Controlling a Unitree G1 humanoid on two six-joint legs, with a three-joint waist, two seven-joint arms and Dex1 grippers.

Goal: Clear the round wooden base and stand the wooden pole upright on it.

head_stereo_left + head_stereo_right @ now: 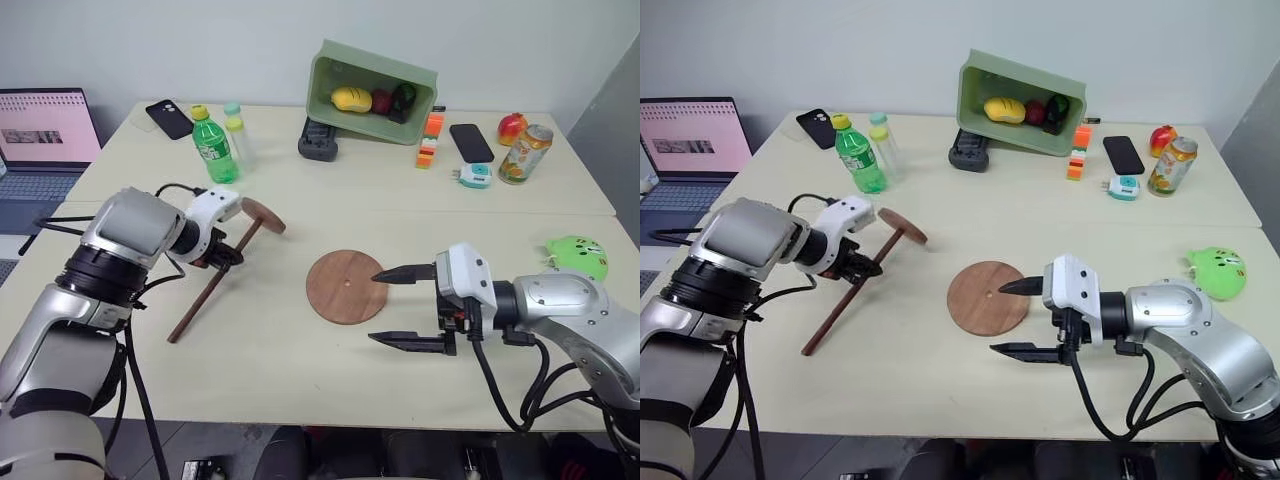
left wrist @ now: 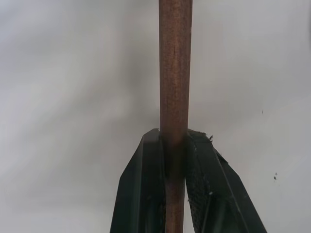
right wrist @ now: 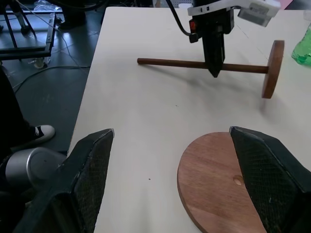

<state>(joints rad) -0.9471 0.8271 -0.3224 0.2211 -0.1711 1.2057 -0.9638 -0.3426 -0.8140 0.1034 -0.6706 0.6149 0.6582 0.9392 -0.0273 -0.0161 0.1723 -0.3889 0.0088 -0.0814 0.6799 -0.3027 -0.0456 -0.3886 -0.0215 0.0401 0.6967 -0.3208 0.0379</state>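
Left claw (image 1: pixel 222 254) clamped on the wooden pole (image 1: pixel 210 288), gripping mid-shaft; pole tilted, disc end raised, far tip at the surface (image 1: pixel 270 350). Right claw (image 1: pixel 405 306) wide open, holding nothing, hovering just beside the round wooden base (image 1: pixel 346 286), which lies flat and bare mid-surface.

The left arm reaches forward and bends in toward the middle. Its end effector (image 1: pixel 222 255) points down and its two black fingers (image 2: pixel 146 194) are squeezed tight on the thin wooden pole (image 1: pixel 210 290). The right arm bends across the front, pointing to the left. Its end effector (image 1: pixel 398 306) has its two black fingers (image 1: pixel 400 272) spread wide apart, with nothing between them.
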